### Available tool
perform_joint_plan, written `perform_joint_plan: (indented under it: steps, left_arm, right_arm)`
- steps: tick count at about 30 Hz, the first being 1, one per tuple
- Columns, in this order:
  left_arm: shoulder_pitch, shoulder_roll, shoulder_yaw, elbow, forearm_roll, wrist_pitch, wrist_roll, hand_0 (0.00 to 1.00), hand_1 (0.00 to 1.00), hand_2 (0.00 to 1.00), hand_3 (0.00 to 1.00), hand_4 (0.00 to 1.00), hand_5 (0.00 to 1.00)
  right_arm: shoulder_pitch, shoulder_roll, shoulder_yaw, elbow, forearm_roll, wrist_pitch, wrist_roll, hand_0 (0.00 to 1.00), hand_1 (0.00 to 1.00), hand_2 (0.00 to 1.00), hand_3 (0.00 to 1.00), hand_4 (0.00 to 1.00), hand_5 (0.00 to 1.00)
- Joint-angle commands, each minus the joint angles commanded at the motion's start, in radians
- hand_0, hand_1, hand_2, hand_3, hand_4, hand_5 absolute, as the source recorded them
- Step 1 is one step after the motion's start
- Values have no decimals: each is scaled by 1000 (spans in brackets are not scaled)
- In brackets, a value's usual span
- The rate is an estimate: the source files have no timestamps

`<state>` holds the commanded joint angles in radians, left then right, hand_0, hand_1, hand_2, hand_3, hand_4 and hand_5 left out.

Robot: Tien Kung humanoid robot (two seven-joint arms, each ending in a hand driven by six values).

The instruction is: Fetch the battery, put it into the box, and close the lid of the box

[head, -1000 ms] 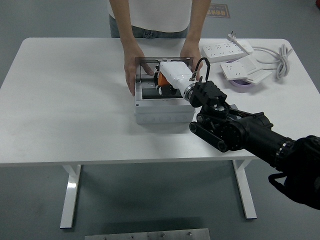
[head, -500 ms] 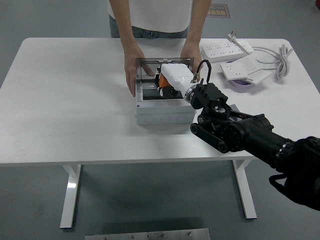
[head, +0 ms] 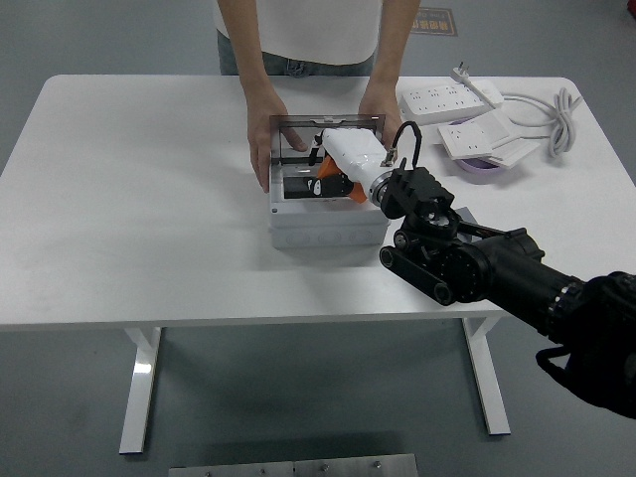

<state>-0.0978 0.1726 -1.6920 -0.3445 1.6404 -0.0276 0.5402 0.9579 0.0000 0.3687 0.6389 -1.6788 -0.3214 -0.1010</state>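
Table: white top (head: pixel 139 199) on white legs, grey floor beneath it and around it.
Far right of the table: two white power strips (head: pixel 449 99) with a coiled white cable (head: pixel 542 111), and a purple ring (head: pixel 484 167) half hidden under the nearer strip.
Box: grey box (head: pixel 328 227), open at the top, standing mid-table with its lid (head: pixel 325 130) upright at the far edge.
Person: standing at the far side; one hand (head: pixel 265 149) is flat against the box's left rim, the other hand (head: pixel 381 104) rests at the lid's right corner.
Right hand: white-shelled right hand (head: pixel 350 159) on the black arm reaches in from the lower right and hangs over the open box, fingers pointing left across it.
Fingers: opening around an orange piece, taken to be the battery (head: pixel 326 185); the shell hides most of the grasp.
Battery place: under the fingertips, inside the box over its dark interior, left of the wrist.
Left hand: out of view.
Since a second ago: the right hand has shifted a little to the right and lower, and the orange piece has dropped from beside the lid's foot deeper toward the box's floor.
Unchanged: the person's hands, the box and the strips lie as they did.
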Motion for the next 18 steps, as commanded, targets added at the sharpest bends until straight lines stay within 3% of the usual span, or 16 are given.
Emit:
perform_joint_plan:
  steps: [5,6,18]
  left_arm:
    - [-2,0,-4,0,6,-1,0,515,724,584,527,259,2]
    - [-3,0,-5,0,8,-2,0,515,723,582,527,256,2]
    - [-8,-1,-8,1,16,-3,-10,515,722,582,527,255,2]
  right_arm:
    - [1,0,-2,-3,7,-7,3,502,379,436,498,768,319]
    - [1,0,-2,-6,10,-10,5,519,389,441,497,832,391]
    - [-4,0,-31,-19,44,-53,44,522,388,440,497,801,351]
